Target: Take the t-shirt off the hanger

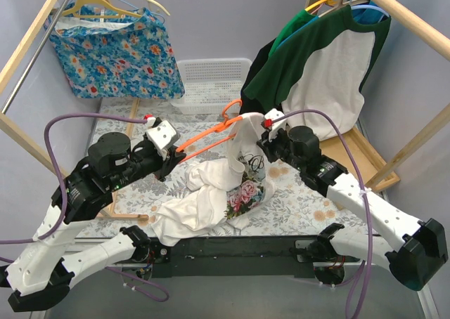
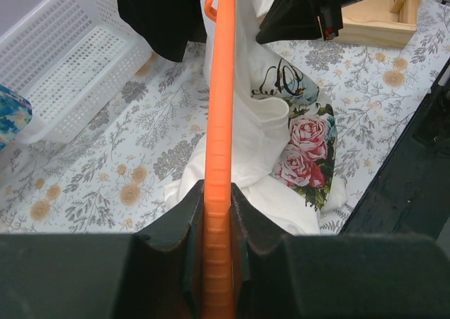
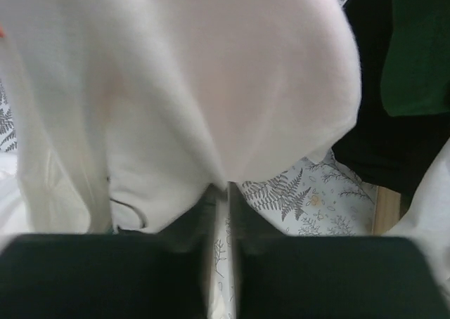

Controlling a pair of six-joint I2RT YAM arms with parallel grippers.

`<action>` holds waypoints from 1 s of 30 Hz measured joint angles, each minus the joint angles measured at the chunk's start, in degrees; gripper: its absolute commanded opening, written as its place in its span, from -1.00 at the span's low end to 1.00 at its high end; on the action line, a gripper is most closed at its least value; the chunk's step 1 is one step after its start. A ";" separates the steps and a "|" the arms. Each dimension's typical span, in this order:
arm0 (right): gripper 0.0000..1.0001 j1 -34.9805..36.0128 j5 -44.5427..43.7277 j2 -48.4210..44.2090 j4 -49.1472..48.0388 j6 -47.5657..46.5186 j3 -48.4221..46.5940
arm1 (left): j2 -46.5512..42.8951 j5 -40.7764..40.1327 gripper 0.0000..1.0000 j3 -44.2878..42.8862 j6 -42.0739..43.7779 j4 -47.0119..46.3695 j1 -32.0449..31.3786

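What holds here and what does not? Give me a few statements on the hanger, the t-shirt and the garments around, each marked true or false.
1. The left gripper is shut on the orange hanger. True.
2. The white t-shirt lies in the white basket. False: it is draped onto the table, nearer the arms than the basket.
3. The t-shirt bears a rose print. True.
4. The green and white shirt lies flat on the table. False: it hangs from the wooden rack on the right.
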State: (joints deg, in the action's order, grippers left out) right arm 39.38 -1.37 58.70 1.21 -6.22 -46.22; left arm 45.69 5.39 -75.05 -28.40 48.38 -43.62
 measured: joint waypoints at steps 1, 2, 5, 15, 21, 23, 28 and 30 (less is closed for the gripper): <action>-0.97 -0.04 0.07 0.87 -0.33 1.05 0.28 | -0.04 0.00 -1.00 -0.02 -0.09 0.31 0.00; -0.97 -0.09 0.11 1.73 -0.46 1.70 0.39 | -0.11 -0.02 -1.00 -0.02 -0.15 0.61 0.00; -0.97 -0.61 -0.39 3.76 -1.22 3.39 0.44 | -0.46 -0.09 -1.00 -0.02 -0.59 1.22 0.00; -0.97 -16.63 -4.61 5.29 -3.08 16.33 5.46 | -1.88 -0.92 -1.00 -2.25 -2.08 2.93 0.00; -0.97 -17.05 4.87 4.46 -3.69 17.14 8.98 | -1.62 -0.17 -1.00 -3.72 -1.57 1.49 0.00; -0.97 -15.52 7.43 3.04 -4.55 16.65 10.45 | -0.74 1.36 -1.00 -3.89 -1.31 -0.94 0.00; -0.97 -11.98 12.15 -2.38 -7.56 16.70 17.66 | 5.42 7.04 -1.00 -4.22 -1.01 -9.68 0.00; -0.97 -10.95 13.22 -3.48 -8.17 17.29 20.41 | 8.13 8.87 -1.00 -3.91 -1.03 -13.51 0.00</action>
State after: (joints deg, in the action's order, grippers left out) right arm 28.42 11.86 55.22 -6.96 11.07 -25.80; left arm 53.82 14.26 -78.96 -29.43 34.87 -43.62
